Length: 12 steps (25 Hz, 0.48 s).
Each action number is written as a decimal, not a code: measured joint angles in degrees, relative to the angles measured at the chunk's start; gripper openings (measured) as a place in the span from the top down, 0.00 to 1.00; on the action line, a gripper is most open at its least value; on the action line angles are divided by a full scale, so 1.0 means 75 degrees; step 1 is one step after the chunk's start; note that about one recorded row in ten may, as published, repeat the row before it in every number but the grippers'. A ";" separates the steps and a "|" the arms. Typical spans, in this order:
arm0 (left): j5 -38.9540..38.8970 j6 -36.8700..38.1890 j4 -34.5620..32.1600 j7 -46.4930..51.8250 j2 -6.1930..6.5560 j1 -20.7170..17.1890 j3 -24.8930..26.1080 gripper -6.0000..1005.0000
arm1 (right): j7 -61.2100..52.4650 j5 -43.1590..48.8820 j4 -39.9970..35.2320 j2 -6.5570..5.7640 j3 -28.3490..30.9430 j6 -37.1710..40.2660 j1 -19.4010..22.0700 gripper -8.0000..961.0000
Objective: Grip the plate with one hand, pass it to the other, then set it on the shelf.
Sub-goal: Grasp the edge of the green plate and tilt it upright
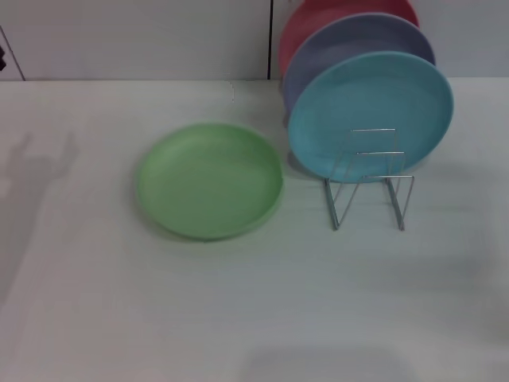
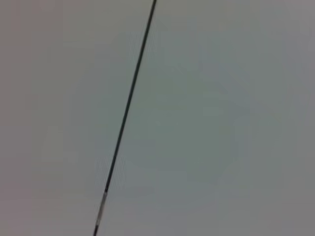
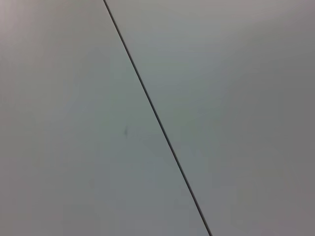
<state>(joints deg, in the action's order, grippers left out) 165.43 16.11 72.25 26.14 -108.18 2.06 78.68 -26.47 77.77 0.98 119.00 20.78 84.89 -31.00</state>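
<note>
The light green plate (image 1: 210, 180) lies flat on the white table, left of centre in the head view. The silver wire rack (image 1: 367, 189) stands to its right, with its front loops bare. Only the tip of the left gripper shows, at the left edge of the head view. A gripper-shaped shadow (image 1: 36, 163) falls on the table at the far left. Both wrist views show only a plain pale surface crossed by a thin dark seam (image 2: 127, 113), which also shows in the right wrist view (image 3: 157, 118).
A light blue plate (image 1: 371, 114) stands upright in the rack, with a lavender plate (image 1: 350, 48) and a pink-red plate (image 1: 318, 20) behind it. The table's far edge meets a white wall (image 1: 135, 36). White tabletop (image 1: 238, 318) stretches toward the front.
</note>
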 joint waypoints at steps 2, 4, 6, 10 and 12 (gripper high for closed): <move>-0.0002 -0.0715 0.0630 -0.0047 0.0020 -0.0113 0.0028 0.26 | 0.0001 0.0000 0.0001 0.0000 0.0000 0.0000 0.0004 0.48; -0.0006 -0.1912 0.1394 -0.0136 0.0081 -0.0122 0.0047 0.26 | 0.0001 0.0002 0.0000 0.0000 -0.0003 -0.0002 0.0017 0.48; -0.0009 -0.2524 0.1716 -0.0242 0.0100 -0.0072 0.0052 0.26 | 0.0002 0.0003 -0.0001 0.0000 -0.0004 -0.0003 0.0018 0.48; -0.0063 -0.4837 0.2617 -0.1094 -0.0108 0.0303 0.0332 0.26 | 0.0002 0.0021 -0.0002 -0.0003 -0.0015 -0.0007 0.0007 0.48; -0.0115 -0.5984 0.2961 -0.1707 -0.0414 0.0581 0.0694 0.26 | 0.0002 0.0029 -0.0002 -0.0006 -0.0016 -0.0023 -0.0011 0.48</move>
<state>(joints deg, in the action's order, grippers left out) 164.57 -28.77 94.46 13.33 -111.28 6.41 83.88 -26.46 77.98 0.96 118.95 20.67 84.72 -31.08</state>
